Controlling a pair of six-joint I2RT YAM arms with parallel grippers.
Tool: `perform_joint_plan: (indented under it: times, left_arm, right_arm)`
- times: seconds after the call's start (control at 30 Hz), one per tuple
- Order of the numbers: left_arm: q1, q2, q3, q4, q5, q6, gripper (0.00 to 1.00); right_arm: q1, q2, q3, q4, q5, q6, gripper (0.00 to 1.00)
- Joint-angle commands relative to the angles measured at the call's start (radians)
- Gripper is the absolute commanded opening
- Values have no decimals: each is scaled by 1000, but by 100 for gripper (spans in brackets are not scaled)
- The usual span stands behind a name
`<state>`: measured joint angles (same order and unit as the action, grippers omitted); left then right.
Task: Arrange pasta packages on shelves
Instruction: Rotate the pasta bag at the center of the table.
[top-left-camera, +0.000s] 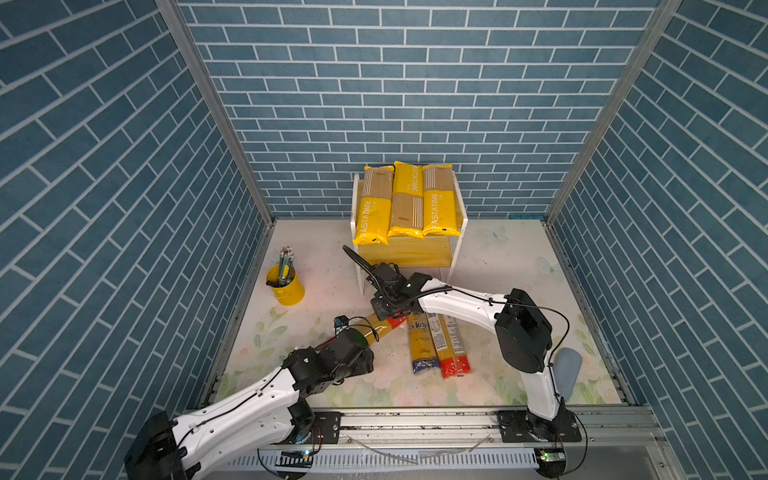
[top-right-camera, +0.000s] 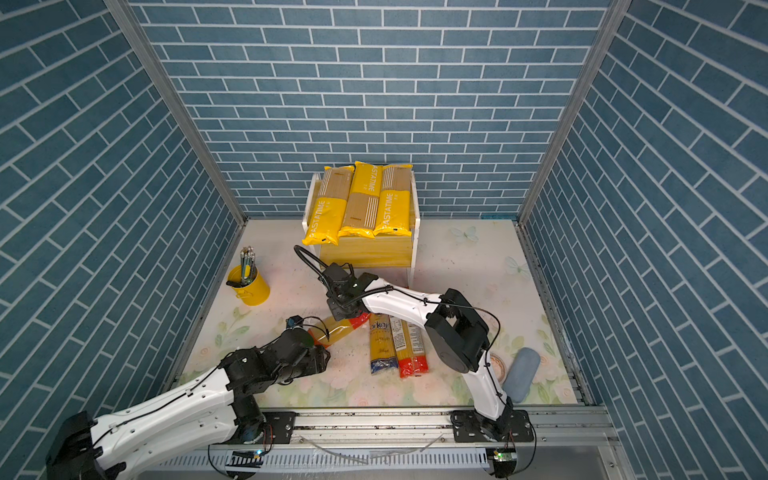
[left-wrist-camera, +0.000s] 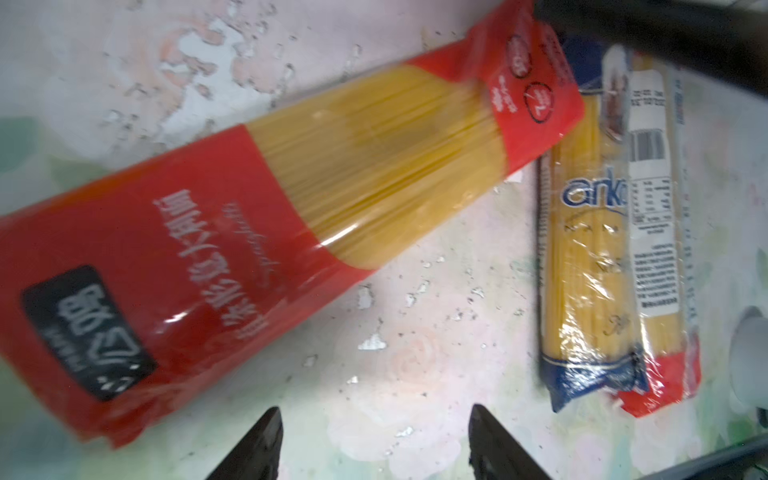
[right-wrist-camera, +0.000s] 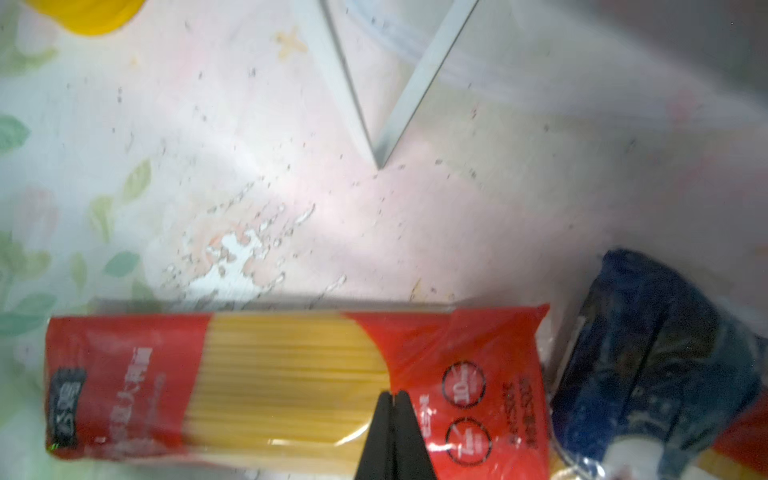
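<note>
**Fourth bag lined up for pickup, top board full**

The step in hand is judged to be the pickup of the slanted red-ended bag (top-left-camera: 384, 328), which lies on the table (top-left-camera: 498, 270) at the lower centre of both top views. At its left end, the left gripper (left-wrist-camera: 374, 419) is held near it with the fingers spread and nothing between them. At its right end, the right gripper (right-wrist-camera: 392, 399) is set over the film with the fingers pressed together and nothing clamped. Whether the tips touch the bag cannot be told from the blurred wrist view. For the next move, the spread fingers probably need to be brought across the bag's width and closed. The bag is then to be carried to the shelves (top-left-camera: 405, 255) at the upper centre, where no bag is seen on the lower board.

Counted left to right:

- one yellow cup of pencils (top-left-camera: 286, 286)
- one slanted red-ended bag
- three PASTATIME bags (top-left-camera: 407, 199), laid side by side on the top board
- one blue-ended bag (top-left-camera: 422, 345)
- one second red-ended bag (top-left-camera: 451, 345), touching the blue-ended one

Six bags are counted, three of them shelved.
</note>
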<state>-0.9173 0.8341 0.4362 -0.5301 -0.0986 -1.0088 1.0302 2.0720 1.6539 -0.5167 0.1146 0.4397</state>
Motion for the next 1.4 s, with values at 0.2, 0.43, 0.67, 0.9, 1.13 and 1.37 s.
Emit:
perform_joint_plan:
  times: [0.2, 0.43, 0.67, 0.9, 1.13, 1.37]
  left_arm:
    - [46, 86, -88, 72, -8, -24, 74]
    - [212, 67, -117, 48, 32, 42, 74]
    - [385, 94, -47, 38, 48, 173, 74]
    - [431, 228, 22, 120, 163, 255, 73]
    - [428, 49, 22, -12, 214, 215, 73]
    - [377, -4, -98, 62, 229, 104, 72]
  right_arm:
    - [-23, 149, 37, -42, 70, 49, 2]
    - [-10, 18, -159, -89, -49, 77, 2]
    - [60, -47, -194, -167, -175, 73, 3]
    - [91, -142, -262, -184, -293, 108, 2]
    - [12, -317, -420, -17, -437, 255, 14]
    - [-59, -255, -478, 154, -529, 324, 45]
